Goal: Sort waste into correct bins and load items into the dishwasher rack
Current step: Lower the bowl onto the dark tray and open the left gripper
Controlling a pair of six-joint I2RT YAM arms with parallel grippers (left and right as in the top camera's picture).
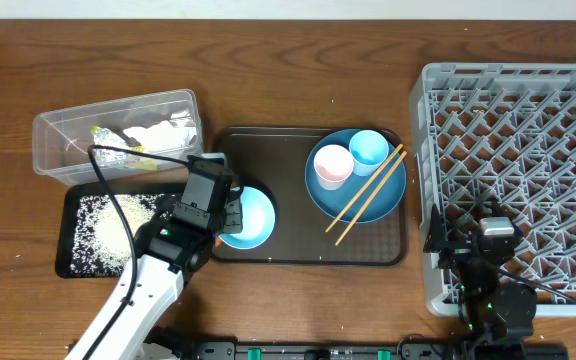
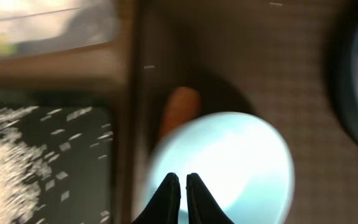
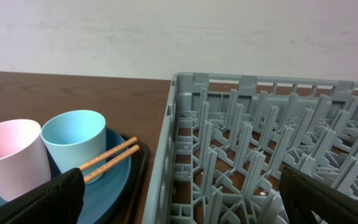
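Observation:
My left gripper [image 2: 182, 182] is shut and empty, just above the near edge of the pale white-blue bowl [image 2: 229, 158]; overhead it sits at the bowl's [image 1: 253, 218] left side. A small orange carrot [image 2: 180, 112] lies on the brown tray just beyond the bowl. The black tray [image 1: 73, 205] holds the rice [image 1: 108, 232]. The clear tub [image 1: 53, 135] holds the white tissue [image 1: 156, 132] and the yellow-green wrapper [image 1: 101, 133]. The blue plate [image 1: 380, 195] carries the pink cup [image 1: 331, 166], light blue cup [image 1: 368, 150] and chopsticks [image 1: 366, 195]. My right gripper [image 3: 185, 199] is open wide over the grey rack's [image 1: 528, 150] front left corner. The foil is not visible.
The dark brown serving tray [image 1: 303, 245] lies between the bins and the rack and carries the bowl and plate. The rack's left wall [image 3: 166, 155] stands right beside the tray. Bare wooden table runs along the back.

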